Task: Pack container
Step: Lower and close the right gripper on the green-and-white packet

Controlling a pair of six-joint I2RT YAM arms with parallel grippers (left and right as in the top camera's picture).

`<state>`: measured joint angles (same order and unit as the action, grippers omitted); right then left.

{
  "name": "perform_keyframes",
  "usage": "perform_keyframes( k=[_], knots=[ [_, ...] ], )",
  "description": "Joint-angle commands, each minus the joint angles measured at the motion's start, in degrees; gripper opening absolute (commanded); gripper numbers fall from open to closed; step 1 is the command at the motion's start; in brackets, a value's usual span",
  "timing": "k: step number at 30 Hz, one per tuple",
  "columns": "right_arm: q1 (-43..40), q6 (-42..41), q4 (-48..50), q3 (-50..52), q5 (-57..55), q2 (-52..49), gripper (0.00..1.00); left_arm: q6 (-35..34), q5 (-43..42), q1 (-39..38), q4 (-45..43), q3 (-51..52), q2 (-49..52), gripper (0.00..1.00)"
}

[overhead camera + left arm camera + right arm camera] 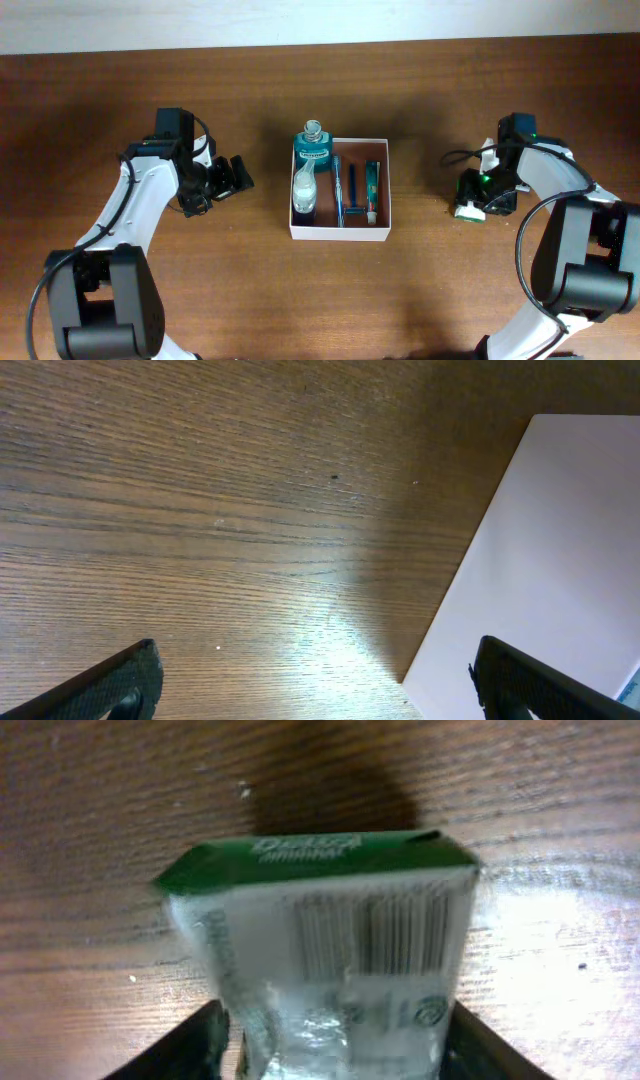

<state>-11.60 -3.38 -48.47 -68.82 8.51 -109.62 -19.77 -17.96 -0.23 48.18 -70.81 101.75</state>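
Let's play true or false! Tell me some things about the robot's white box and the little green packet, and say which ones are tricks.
1. The small green-and-white packet is inside the shallow square white cardboard box. False: it is outside, off to the box's right, between the right end effector's opening fingers.
2. The left end effector is open and holds nothing. True.
3. The box is empty. False: it holds several things, among them a blue toothbrush.
4. A clear bottle of teal liquid sits at the left side of the box. True.
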Motion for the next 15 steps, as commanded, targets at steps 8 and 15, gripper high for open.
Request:
perform_keyframes(
  k=[8, 15],
  knots=[
    [0.39, 4.52, 0.33, 1.97, -0.15, -0.37, 0.73, 0.09, 0.0, 0.13, 0.0, 0.33, 0.52, 0.99],
    [0.39, 4.63, 2.43, 4.7, -0.17, -0.37, 0.53, 0.09, 0.0, 0.13, 0.0, 0.33, 0.52, 0.99]
  ],
)
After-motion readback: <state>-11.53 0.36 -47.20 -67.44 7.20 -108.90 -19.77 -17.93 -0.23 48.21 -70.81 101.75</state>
